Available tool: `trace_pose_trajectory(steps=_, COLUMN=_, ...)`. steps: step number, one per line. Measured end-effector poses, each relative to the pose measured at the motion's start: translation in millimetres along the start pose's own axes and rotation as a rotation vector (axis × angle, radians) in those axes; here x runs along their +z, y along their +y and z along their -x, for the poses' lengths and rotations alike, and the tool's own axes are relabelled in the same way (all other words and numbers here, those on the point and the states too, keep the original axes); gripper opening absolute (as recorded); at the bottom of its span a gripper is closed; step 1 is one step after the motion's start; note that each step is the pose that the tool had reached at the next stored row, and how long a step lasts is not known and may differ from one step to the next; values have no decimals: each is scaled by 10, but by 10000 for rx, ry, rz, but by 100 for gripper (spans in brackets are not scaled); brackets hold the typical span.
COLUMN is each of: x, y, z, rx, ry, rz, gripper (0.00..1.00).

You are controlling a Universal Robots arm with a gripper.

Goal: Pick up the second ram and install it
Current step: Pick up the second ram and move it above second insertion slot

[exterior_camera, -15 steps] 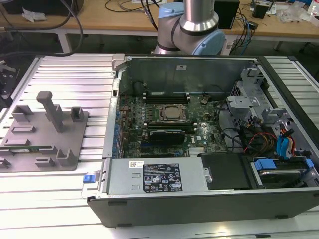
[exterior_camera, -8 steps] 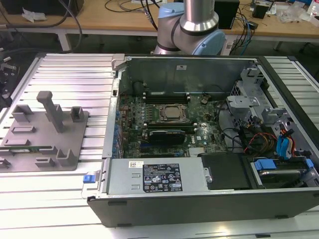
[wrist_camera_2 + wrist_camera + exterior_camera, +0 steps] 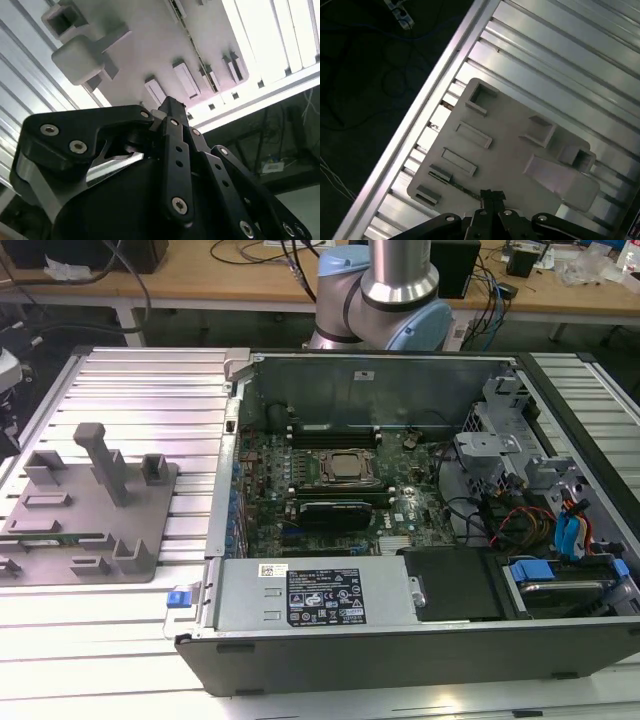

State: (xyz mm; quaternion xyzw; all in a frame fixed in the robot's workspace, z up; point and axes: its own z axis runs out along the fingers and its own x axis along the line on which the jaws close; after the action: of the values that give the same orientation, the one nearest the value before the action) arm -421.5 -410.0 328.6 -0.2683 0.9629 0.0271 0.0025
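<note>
The ram (image 3: 60, 537) stands on its long edge in a slot of the grey tray (image 3: 160, 508) on the tabletop (image 3: 130, 380), at the exterior view's left, beside the open computer (image 3: 400, 645). In the first wrist view the tool (image 3: 492, 193) hangs above the tray, fingers together and empty.

Nothing printed is coming through clearly enough to read. A black label (image 3: 325, 602) carrying white lines of print is sitting on the power supply cover (image 3: 245, 600), at 6 o'clock from the CPU socket (image 3: 340, 468). A small white barcode sticker (image 3: 272, 569) is lying at 10 o'clock from that label. The second ram (image 3: 60, 537), resting in the grey holder tray (image 3: 150, 530) at 9 o'clock from the computer case (image 3: 400, 650), is showing nothing legible.
</note>
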Motion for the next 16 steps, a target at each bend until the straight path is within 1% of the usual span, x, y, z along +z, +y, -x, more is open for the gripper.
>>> trace_pose_trajectory(steps=3, x=4, y=0, z=0, rx=-1229, ry=98, rz=19, gripper=8)
trace_pose_trajectory(steps=5, x=6, y=-1, z=0, rx=-1620, ry=126, rz=23, gripper=8)
trace_pose_trajectory(steps=8, x=8, y=0, z=0, rx=-2560, ry=183, rz=40, gripper=8)
trace_pose_trajectory(steps=9, x=9, y=-1, z=0, rx=-3078, ry=214, rz=47, gripper=8)
trace_pose_trajectory(steps=10, x=9, y=-1, z=0, rx=-3400, ry=233, rz=51, gripper=8)
trace_pose_trajectory(steps=12, x=10, y=-1, z=0, rx=-3852, ry=258, rz=58, gripper=8)
trace_pose_trajectory(steps=15, x=13, y=-1, z=0, rx=-4939, ry=316, rz=74, gripper=8)
trace_pose_trajectory(steps=16, x=14, y=-1, z=0, rx=-5222, ry=332, rz=79, gripper=8)
